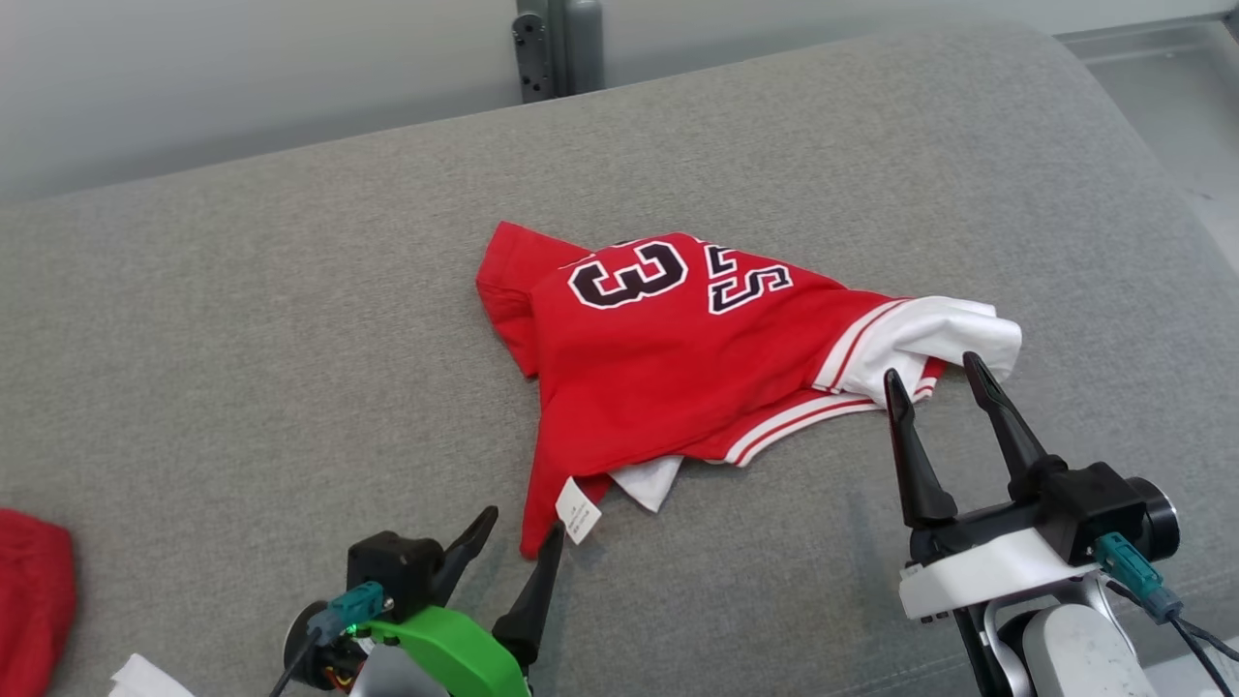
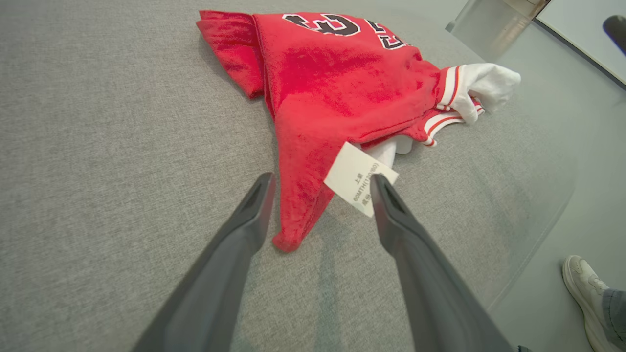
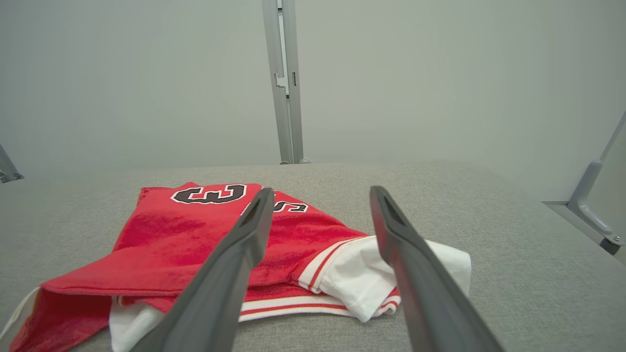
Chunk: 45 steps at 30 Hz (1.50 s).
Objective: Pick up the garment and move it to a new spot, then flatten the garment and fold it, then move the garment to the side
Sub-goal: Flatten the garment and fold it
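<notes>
You faced a broad grey woven-fabric cushion (image 1: pixel 242 339), on which a crumpled red jersey with black numerals and white-striped trim (image 1: pixel 678 358) lay near the middle. A second red cloth (image 1: pixel 34 600) lay at your left, well apart.

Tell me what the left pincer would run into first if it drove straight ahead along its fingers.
Most likely the garment: the open left pincer straddles its nearest red corner, with the white label by one finger. Height above the grey cushion is unclear, so it may skim over.
</notes>
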Available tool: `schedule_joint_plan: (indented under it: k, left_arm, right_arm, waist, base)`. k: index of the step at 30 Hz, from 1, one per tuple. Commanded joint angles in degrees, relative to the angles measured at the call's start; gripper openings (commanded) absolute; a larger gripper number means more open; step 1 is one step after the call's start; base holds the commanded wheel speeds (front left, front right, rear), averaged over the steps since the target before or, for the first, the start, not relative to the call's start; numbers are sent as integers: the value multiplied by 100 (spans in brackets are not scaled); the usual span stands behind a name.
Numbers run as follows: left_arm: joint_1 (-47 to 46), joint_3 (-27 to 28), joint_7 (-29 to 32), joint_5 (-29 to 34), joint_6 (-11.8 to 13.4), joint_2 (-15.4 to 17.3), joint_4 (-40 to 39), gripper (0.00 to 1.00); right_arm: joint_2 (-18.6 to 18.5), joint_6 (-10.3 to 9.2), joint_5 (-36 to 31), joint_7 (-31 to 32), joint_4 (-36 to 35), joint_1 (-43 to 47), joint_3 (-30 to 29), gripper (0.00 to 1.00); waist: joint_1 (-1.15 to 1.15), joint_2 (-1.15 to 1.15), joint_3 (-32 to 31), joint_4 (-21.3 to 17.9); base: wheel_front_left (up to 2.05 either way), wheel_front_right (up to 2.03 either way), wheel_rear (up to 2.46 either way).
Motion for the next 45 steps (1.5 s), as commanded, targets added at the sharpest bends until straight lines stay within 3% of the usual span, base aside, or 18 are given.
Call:
schedule_joint_plan:
  k: [1,11,12,13,14,18,21,28,33,35,36,41,45]
  left_arm:
    - [-154,-5,-100,7,-84,-105,208,100]
    - [-915,-344,-612,272,-764,-647,2192,100]
    - [-959,-323,-678,246,-781,-702,2347,64]
    - [-1022,-307,-763,284,-782,-716,2497,4]
    - [-1091,-288,-860,337,-768,-723,2631,0]
    - [-1225,-183,-1179,458,-710,-677,2855,0]
    - [-1126,-105,-1296,594,-491,-446,2573,0]
    - [-102,-31,-1051,950,446,555,1061,0]
    - [616,-38,-972,1000,933,885,373,1]
    - [722,-67,-1100,932,889,745,434,73]
    - [763,-80,-1135,891,877,685,544,100]
    - [827,0,-1135,568,712,465,715,100]
    - [966,-35,-243,265,753,862,176,100]
  right_arm:
    - [-12,-4,-49,-4,-8,-32,21,100]
    - [-13,-4,-1,-4,11,-213,207,100]
    - [-12,-4,12,-4,4,-207,195,100]
    - [-12,-4,17,-4,-3,-196,193,100]
    - [-12,-4,23,-4,-4,-177,182,100]
    - [-13,-4,29,-4,7,9,75,100]
    - [-13,-4,7,-4,50,112,3,100]
    - [-14,-4,43,-4,109,338,-19,100]
    - [-13,-4,21,-4,128,349,32,100]
    - [-14,-4,-15,-4,145,361,45,100]
    - [-15,-4,-28,-4,150,359,62,100]
    - [-16,-4,-73,-4,150,294,84,100]
    - [-13,-4,-75,-4,120,252,79,100]
  waist:
    - [0,0,-67,238]
    - [0,0,195,2]
    - [0,0,208,-13]
    - [0,0,217,-21]
    - [0,0,213,-23]
    - [0,0,106,110]
    - [0,0,-34,313]
    - [0,0,-349,839]
    - [0,0,-353,1098]
    - [0,0,-349,1165]
    - [0,0,-341,1176]
    - [0,0,-290,1096]
    - [0,0,-288,880]
  base:
    - [0,0,0]
    - [0,0,0]
    - [0,0,0]
    - [0,0,0]
    - [0,0,0]
    - [0,0,0]
    - [0,0,0]
    - [0,0,0]
    - [0,0,0]
    - [0,0,0]
    - [0,0,0]
    - [0,0,0]
    - [0,0,0]
